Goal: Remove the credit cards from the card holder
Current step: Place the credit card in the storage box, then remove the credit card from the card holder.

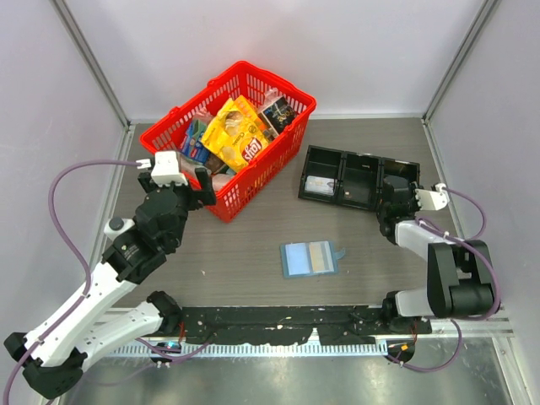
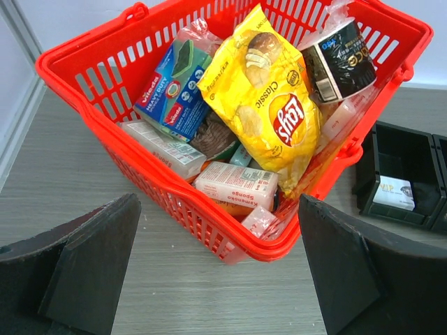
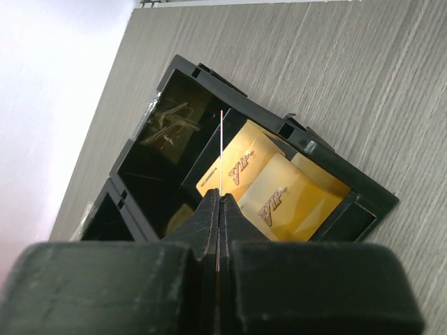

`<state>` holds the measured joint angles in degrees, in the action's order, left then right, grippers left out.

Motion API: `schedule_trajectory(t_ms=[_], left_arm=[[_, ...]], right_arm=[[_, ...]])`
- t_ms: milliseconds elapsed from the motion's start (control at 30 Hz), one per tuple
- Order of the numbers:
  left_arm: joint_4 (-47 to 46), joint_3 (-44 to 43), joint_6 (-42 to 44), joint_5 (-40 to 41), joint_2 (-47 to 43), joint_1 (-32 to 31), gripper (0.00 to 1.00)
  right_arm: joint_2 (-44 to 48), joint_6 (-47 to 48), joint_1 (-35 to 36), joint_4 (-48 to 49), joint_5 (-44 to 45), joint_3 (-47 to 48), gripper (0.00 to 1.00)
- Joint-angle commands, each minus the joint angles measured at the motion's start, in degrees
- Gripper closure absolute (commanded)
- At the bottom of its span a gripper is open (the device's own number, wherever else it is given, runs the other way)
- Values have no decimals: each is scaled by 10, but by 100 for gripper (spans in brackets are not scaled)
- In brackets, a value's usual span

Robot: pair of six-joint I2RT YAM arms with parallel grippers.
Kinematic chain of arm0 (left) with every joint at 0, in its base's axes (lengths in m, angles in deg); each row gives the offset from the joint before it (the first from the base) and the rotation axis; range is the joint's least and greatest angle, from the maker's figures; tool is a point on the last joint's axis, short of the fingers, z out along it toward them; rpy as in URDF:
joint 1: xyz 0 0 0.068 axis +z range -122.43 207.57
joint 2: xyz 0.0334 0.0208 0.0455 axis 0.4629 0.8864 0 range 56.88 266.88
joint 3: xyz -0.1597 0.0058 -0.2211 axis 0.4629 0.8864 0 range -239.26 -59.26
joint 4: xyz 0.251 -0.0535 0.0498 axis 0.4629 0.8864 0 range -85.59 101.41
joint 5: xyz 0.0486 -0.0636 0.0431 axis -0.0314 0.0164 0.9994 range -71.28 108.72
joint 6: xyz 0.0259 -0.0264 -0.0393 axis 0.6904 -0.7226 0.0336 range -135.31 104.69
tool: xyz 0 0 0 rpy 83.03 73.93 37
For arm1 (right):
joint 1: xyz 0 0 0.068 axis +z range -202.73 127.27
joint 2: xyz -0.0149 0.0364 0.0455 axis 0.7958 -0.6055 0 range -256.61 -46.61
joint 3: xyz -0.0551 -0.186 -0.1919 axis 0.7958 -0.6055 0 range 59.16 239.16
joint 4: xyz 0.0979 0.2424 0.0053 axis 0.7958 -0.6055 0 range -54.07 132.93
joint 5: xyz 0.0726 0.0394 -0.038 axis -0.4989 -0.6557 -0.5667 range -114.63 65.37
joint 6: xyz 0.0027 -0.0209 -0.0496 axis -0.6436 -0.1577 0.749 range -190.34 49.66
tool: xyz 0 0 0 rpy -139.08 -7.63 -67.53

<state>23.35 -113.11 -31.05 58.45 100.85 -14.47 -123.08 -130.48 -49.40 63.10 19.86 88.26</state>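
The blue card holder [image 1: 297, 260] lies open and flat on the table between the arms, with a tan credit card [image 1: 318, 256] showing on its right panel. My right gripper [image 3: 218, 199] is shut on a thin credit card [image 3: 221, 150], seen edge-on and standing upright between the fingers. It hovers over the right compartment of the black tray [image 3: 209, 78], where two gold credit cards [image 3: 276, 199] marked VIP lie overlapping. From above, the right gripper [image 1: 396, 187] sits over that tray end. My left gripper [image 2: 218, 234] is open and holds nothing, just short of the red basket.
A red basket [image 1: 287, 139] full of groceries, with a yellow crisp bag [image 2: 269, 112] on top, stands at the back left. The black tray [image 1: 336, 155] holds a pale card [image 1: 319, 186] in its left compartment. Grey walls close in both sides.
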Motion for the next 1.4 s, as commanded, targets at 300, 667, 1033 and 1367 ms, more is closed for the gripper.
schedule_trajectory(t_ms=[300, 667, 1033, 1367], left_arm=[[-51, 10, 24, 24, -13, -1, 0], [-50, 11, 24, 21, -5, -1, 0], [-43, 7, 18, 0, 10, -1, 0], [26, -45, -30, -61, 77, -1, 0]], right_arm=[[-102, -67, -48, 95, -89, 46, 99], [-53, -6, -58, 28, -161, 56, 56], [110, 164, -59, -123, -220, 65, 23], [204, 321, -33, -323, -474, 133, 16]])
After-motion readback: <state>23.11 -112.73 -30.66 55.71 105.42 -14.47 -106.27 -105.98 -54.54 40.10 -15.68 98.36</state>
